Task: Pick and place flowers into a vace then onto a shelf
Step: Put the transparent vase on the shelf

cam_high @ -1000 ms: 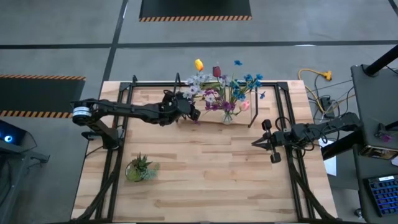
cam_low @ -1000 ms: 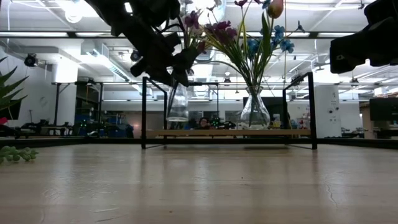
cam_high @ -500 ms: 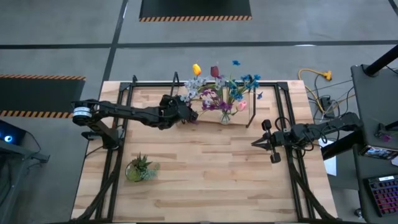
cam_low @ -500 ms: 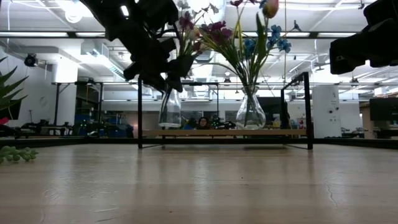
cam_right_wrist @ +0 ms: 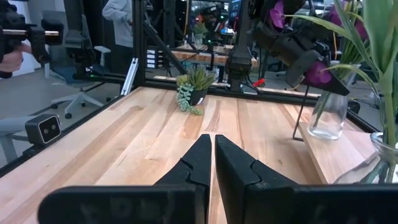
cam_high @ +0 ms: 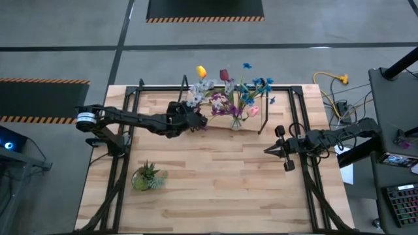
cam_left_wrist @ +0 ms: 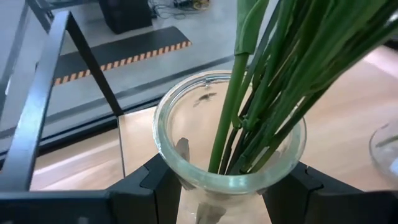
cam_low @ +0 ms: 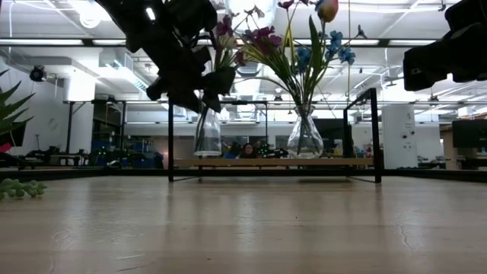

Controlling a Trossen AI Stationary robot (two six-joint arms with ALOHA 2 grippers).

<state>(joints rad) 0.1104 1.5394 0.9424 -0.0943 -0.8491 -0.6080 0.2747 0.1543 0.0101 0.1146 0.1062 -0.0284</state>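
The left gripper [cam_high: 196,120] is open around the vace [cam_left_wrist: 229,163] of flowers [cam_left_wrist: 273,81] on the shelf [cam_low: 274,162], beside a second vase [cam_low: 305,137], while the right gripper [cam_right_wrist: 208,163], fingers closed together, is idling over the table [cam_high: 215,183].

- vase [cam_left_wrist: 230,168]: clear glossy glass, smooth rim
- flower stems [cam_left_wrist: 273,81]: smooth green plastic look
- table [cam_high: 215,189]: pale wood, matt, visible grain
- shelf [cam_low: 274,162]: light wood board, thin black metal legs
- gripper fingers [cam_right_wrist: 202,163]: matt black plastic
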